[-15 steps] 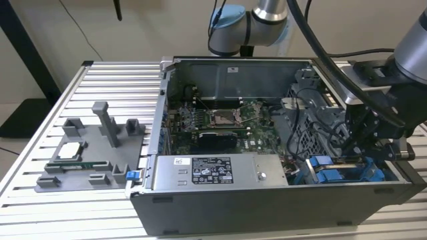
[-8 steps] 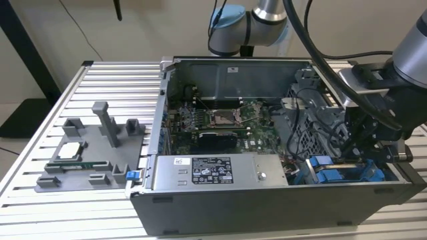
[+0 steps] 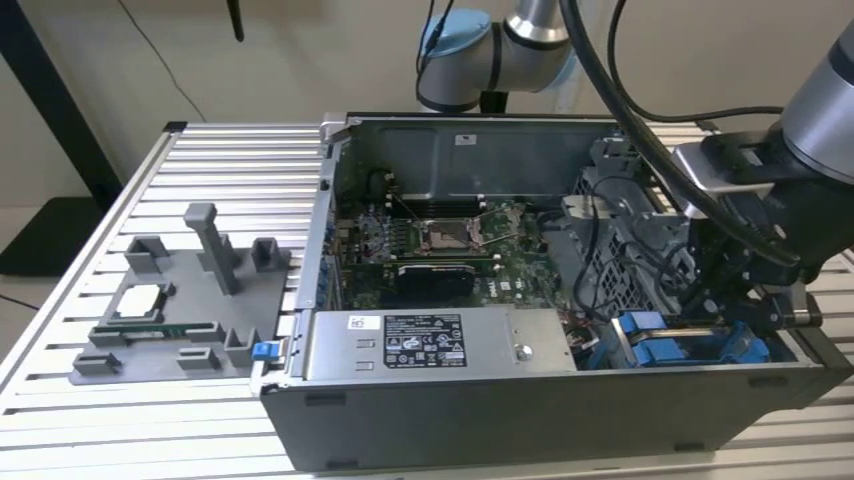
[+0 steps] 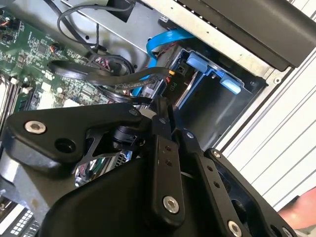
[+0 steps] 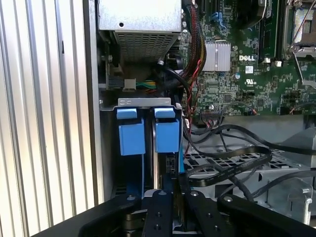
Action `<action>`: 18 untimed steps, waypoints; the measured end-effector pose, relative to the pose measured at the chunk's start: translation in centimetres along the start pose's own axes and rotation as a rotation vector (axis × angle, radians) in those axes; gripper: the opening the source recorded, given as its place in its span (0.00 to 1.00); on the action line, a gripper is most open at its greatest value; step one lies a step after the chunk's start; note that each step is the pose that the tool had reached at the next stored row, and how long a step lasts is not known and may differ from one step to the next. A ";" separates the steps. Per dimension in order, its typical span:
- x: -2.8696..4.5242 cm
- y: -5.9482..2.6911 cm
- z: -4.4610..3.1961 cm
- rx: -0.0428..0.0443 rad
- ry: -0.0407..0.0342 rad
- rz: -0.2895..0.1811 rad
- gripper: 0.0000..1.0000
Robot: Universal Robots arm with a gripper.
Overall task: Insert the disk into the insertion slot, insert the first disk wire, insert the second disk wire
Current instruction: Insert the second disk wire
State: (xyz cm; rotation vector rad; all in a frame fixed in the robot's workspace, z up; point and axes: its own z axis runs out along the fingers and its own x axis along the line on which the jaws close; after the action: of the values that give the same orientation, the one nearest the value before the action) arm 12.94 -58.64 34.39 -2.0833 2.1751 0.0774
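The disk [image 5: 171, 165] stands on edge in the insertion slot [image 5: 148, 102] of the grey drive cage, with its blue frame tab [image 5: 167, 134] at the mouth. A second blue tab [image 5: 132, 136] sits beside it. My gripper [image 5: 174, 197] hangs just above the disk's edge, jaws drawn together. In the second wrist view the gripper [image 4: 165, 106] has a black labelled disk wire [image 4: 173, 88] running into its tips, next to the cage wall [image 4: 217, 113]. A flat black wire [image 4: 118, 79] loops nearby. In the exterior view the gripper [image 3: 731, 318] is down inside the case at the right, by the blue tabs [image 3: 654, 345].
The grey power supply box [image 3: 427, 340] lies along the case's front wall. The motherboard [image 3: 441, 245] with its open socket fills the middle. Loose black cables [image 5: 232, 158] cross the cage. A grey fixture with parts [image 3: 174, 300] stands on the slatted table at the exterior view's left.
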 end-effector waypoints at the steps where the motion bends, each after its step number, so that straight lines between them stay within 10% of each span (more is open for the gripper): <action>1: 0.00 0.00 0.02 0.0000 0.0000 0.000 0.00; 18: -0.14 -0.12 0.40 0.0000 -0.0003 0.001 0.00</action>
State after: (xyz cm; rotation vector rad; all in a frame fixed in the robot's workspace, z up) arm 13.10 -58.46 34.02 -2.0822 2.1759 0.0777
